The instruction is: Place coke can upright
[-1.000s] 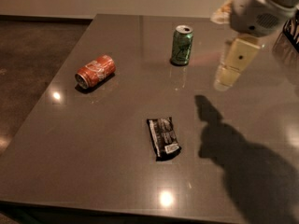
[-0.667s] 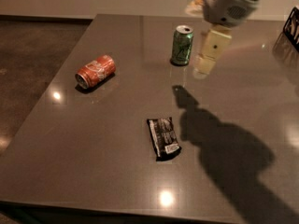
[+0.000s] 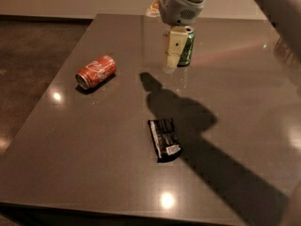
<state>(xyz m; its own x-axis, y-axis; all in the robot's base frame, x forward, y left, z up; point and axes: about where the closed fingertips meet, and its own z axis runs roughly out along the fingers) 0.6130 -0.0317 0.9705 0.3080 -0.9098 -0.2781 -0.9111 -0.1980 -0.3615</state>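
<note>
The coke can [image 3: 96, 72], red-orange with white lettering, lies on its side at the left of the dark table [image 3: 94, 135], its silver end facing the near left. My gripper [image 3: 172, 51] hangs in the air at the upper middle, in front of the green can [image 3: 186, 48], well to the right of the coke can and above the table. It holds nothing that I can see.
The green soda can stands upright at the far middle, partly behind the gripper. A flat black snack wrapper [image 3: 164, 139] lies near the table's middle front. The arm's shadow runs across the right half of the table. The floor lies beyond the left edge.
The arm and gripper have moved left across the table, from the right side to in front of the green can. The cans and wrapper have not moved.
</note>
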